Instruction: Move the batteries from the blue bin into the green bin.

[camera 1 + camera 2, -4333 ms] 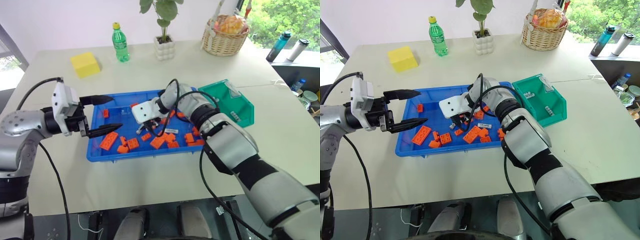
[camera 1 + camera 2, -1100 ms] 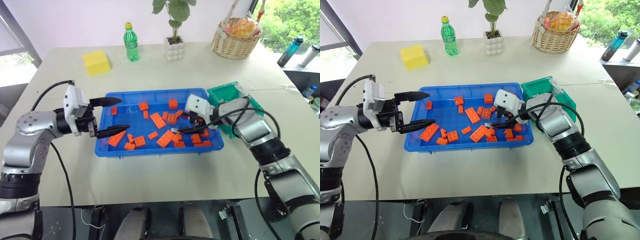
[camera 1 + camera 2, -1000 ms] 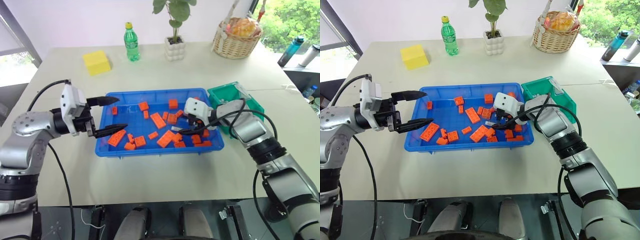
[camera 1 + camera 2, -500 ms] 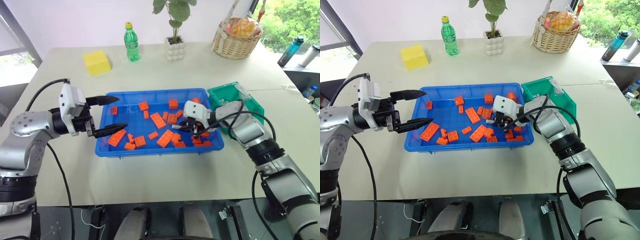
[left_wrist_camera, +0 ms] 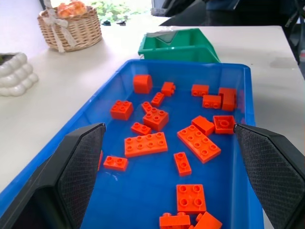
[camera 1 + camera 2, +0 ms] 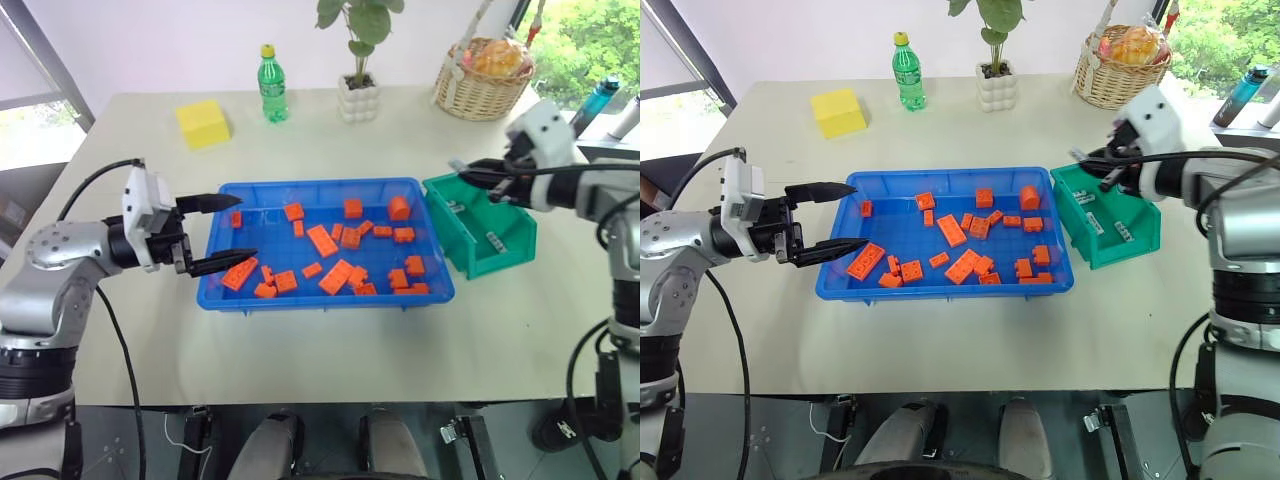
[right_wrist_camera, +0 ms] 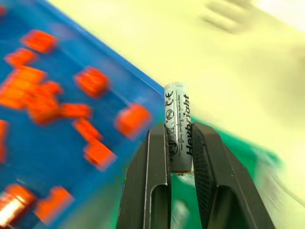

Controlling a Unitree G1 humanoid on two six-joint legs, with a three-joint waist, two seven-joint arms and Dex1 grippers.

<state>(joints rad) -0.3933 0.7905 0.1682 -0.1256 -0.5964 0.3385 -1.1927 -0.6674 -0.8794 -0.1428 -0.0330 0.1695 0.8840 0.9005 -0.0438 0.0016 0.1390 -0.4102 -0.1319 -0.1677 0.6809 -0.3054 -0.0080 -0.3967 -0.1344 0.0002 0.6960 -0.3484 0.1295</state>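
Pale beige tabletop (image 6: 330, 350) fills the scene, with a yellow block (image 6: 202, 123), a green plastic bottle (image 6: 270, 70), a potted plant in a white bumpy pot (image 6: 359, 95) and a woven wicker basket (image 6: 489, 82) along its far side. At the middle lies the large shallow bright blue plastic bin (image 6: 325, 297), scattered with orange toy bricks (image 6: 337, 275). Just beside its right end stands the small deep teal-green plastic bin (image 6: 505, 256), with three batteries (image 6: 1123, 232) lying inside.

The right gripper (image 7: 180, 143) hangs above the green bin's far edge, its two black fingers clamped on a silver-grey cylindrical battery (image 7: 177, 129) that juts out past their tips.

The left gripper (image 6: 220, 232) hovers at the blue bin's left end, pointing across it, its black fingers (image 5: 80, 162) spread wide apart and holding nothing.
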